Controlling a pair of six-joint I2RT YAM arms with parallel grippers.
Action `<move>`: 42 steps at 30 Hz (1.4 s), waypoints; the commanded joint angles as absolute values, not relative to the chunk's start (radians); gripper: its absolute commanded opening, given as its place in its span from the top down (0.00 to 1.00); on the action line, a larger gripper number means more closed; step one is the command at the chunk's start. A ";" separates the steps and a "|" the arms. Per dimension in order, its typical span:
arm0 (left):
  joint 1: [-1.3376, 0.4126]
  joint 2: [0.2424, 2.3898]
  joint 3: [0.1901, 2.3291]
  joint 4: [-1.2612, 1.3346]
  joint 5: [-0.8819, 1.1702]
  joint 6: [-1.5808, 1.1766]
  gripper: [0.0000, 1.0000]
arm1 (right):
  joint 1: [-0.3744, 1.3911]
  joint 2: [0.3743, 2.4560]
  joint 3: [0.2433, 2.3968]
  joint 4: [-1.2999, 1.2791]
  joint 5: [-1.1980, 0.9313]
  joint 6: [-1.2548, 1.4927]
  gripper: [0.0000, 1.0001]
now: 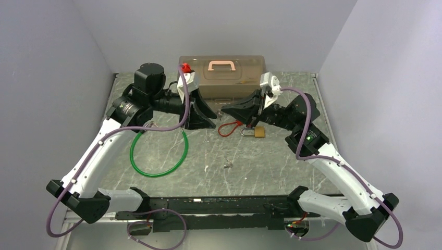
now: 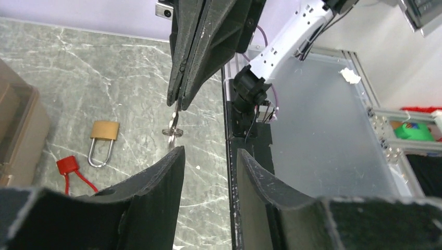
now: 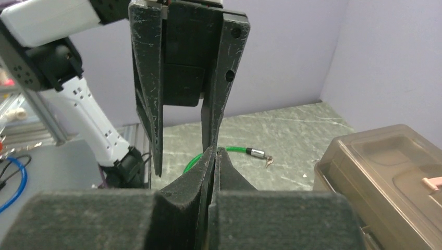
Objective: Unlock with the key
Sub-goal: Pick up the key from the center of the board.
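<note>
The key is a tiny silver piece with a ring, hanging from the tips of my right gripper, which is shut on it above the table. My left gripper is open just below and beside the key, with nothing between its fingers. In the top view the two grippers meet tip to tip in front of the box. The small brass padlock lies flat on the table near the right gripper. In the right wrist view my right gripper is pressed shut, and the key barely shows there.
A brown translucent box with a pink handle stands at the back. A red tag on red wire lies next to the padlock. A green cable loop lies to the left, its silver tip on the table. Small metal bits lie mid-table.
</note>
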State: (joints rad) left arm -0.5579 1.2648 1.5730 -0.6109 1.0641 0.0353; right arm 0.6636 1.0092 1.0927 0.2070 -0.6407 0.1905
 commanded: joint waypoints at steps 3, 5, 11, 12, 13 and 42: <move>-0.563 1.245 1.649 -0.791 1.117 0.281 0.54 | 0.663 1.024 1.245 -0.095 -0.783 0.039 1.00; -0.562 1.249 1.682 -0.827 1.098 0.335 0.55 | 0.665 1.031 1.267 -0.135 -0.799 0.022 1.00; -0.564 1.255 1.718 -0.832 1.050 0.375 0.62 | 0.665 1.059 1.329 -0.219 -0.850 -0.024 1.00; -0.564 1.259 1.727 -0.834 1.049 0.380 0.62 | 0.666 1.065 1.338 -0.229 -0.854 -0.030 1.00; -0.564 1.266 1.733 -0.830 1.057 0.376 0.61 | 0.665 1.068 1.341 -0.229 -0.856 -0.029 1.00; -0.622 1.246 1.746 -0.896 1.026 0.429 0.69 | 0.677 1.087 1.371 -0.243 -0.887 -0.037 1.00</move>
